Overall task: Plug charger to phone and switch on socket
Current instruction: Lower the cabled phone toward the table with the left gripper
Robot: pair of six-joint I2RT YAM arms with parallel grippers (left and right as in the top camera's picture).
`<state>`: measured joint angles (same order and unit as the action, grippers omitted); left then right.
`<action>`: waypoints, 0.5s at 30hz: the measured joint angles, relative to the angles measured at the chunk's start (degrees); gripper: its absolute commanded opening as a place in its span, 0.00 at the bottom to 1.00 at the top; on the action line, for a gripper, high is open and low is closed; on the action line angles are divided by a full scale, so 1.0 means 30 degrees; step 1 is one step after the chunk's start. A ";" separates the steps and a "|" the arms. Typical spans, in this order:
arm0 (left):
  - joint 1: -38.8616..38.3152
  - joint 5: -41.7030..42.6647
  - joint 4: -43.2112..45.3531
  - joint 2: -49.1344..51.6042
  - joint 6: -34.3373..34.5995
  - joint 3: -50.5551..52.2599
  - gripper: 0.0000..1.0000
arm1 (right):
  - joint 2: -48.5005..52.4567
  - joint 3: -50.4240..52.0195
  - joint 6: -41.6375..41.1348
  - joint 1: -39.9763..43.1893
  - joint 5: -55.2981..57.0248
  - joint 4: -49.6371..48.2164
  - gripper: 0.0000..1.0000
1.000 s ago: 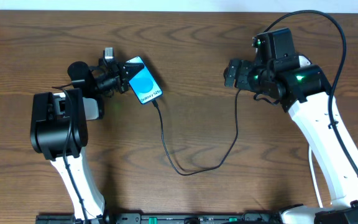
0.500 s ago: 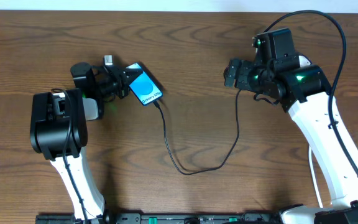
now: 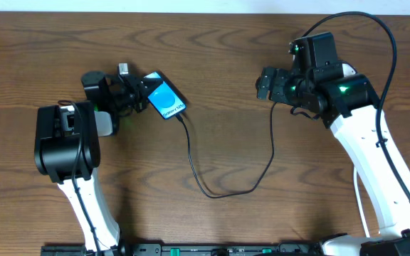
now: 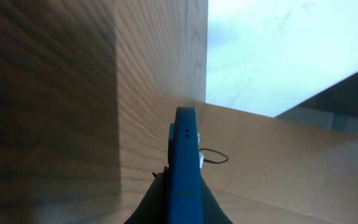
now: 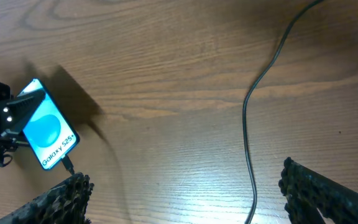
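My left pincer [image 3: 139,91] is clenched on one end of the black-framed rectangular smartphone with a bright blue screen [image 3: 165,100]. The long thin black charger cable [image 3: 208,193] meets its other end, loops over the brown wooden surface [image 3: 219,50] and runs up beneath my right pincer [image 3: 263,84], which is released, fingers wide apart.

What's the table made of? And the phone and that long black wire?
The table looks like wood: brown with grain lines. The phone probably has a glass front: smooth bright blue screen. The wire is likely rubbery plastic: thin, black, bending in loose curves.
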<state>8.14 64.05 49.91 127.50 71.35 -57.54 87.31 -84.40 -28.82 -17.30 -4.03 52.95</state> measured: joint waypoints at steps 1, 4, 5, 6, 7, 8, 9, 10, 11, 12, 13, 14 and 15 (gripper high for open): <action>0.0000 -0.0029 -0.0401 0.0000 0.0058 -0.0219 0.07 | 0.0000 0.0000 0.0000 0.0000 0.0000 0.0007 0.96; 0.0000 -0.0124 -0.1727 0.0000 0.0153 -0.1064 0.07 | 0.0000 0.0000 0.0000 0.0000 0.0007 0.0000 0.96; 0.0000 -0.0153 -0.2164 0.0000 0.0138 -0.1421 0.08 | 0.0000 -0.0007 0.0000 0.0000 0.0007 0.0000 0.96; 0.0000 -0.0204 -0.2477 0.0000 0.0146 -0.1712 0.07 | 0.0000 -0.0007 0.0000 0.0000 0.0007 0.0000 0.97; 0.0000 -0.0219 -0.2616 0.0000 0.0146 -0.1953 0.07 | 0.0000 -0.0007 0.0000 0.0000 0.0015 0.0000 0.97; 0.0000 -0.0255 -0.2659 0.0000 0.0146 -0.2149 0.07 | 0.0000 -0.0007 0.0000 0.0000 0.0022 0.0000 0.97; 0.0000 -0.0277 -0.2681 0.0000 0.0146 -0.2339 0.07 | 0.0000 0.0000 0.0000 0.0000 0.0029 0.0000 0.98; 0.0000 -0.0321 -0.2732 0.0000 0.0146 -0.2484 0.07 | 0.0000 -0.0007 0.0000 0.0000 0.0051 0.0000 0.98; 0.0000 -0.0342 -0.2965 -0.0029 0.0146 -0.2623 0.07 | 0.0000 0.0000 0.0000 0.0000 0.0073 0.0000 0.98; 0.0000 -0.0342 -0.3206 -0.0051 0.0138 -0.2732 0.07 | 0.0000 0.0000 0.0000 0.0000 0.0087 -0.0007 0.98; 0.0000 -0.0357 -0.3504 -0.0095 0.0153 -0.2812 0.07 | 0.0000 -0.0007 0.0000 0.0000 0.0117 -0.0007 0.98; 0.0000 -0.0386 -0.3716 -0.0168 0.0146 -0.2841 0.07 | 0.0000 -0.0007 0.0000 0.0000 0.0153 -0.0007 0.98; 0.0000 -0.0408 -0.3927 -0.0255 0.0138 -0.2841 0.07 | 0.0000 -0.0007 0.0000 0.0000 0.0175 -0.0007 0.97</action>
<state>8.14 62.83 38.13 126.74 71.77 -66.06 87.31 -84.42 -28.82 -17.30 -3.51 52.93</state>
